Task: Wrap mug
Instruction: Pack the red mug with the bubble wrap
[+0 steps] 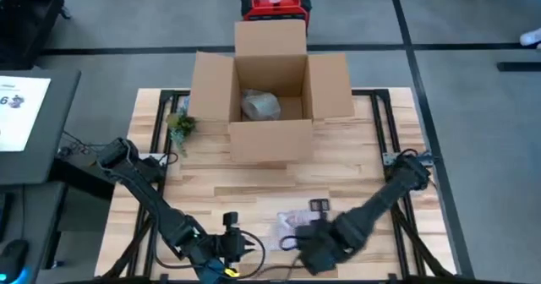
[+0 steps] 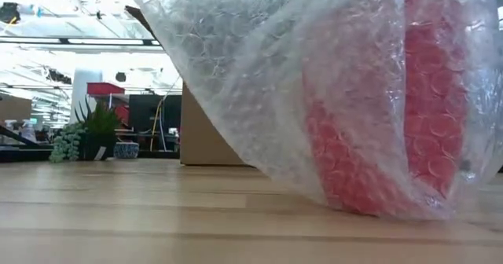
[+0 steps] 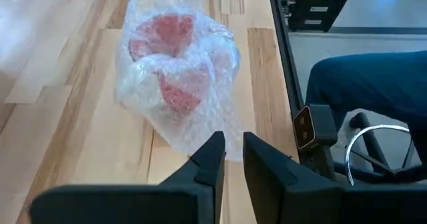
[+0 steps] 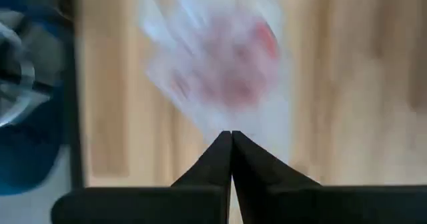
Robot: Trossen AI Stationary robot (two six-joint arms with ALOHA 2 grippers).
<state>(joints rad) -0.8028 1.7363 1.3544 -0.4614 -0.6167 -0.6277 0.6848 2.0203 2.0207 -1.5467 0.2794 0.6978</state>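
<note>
An open cardboard box (image 1: pixel 270 98) stands at the table's (image 1: pixel 355 161) far middle, with a wrapped bundle (image 1: pixel 260 106) inside. A small plant (image 1: pixel 181 125) sits just left of it. A red device (image 1: pixel 276 5) lies on the floor beyond

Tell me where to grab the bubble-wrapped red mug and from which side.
Grip the loose clear bubble wrap trailing off the red mug, coming from the left gripper side. The flap lies flat and thin near those fingers, while the mug body looks too bulky. The right gripper is pinched shut nearby.
</note>
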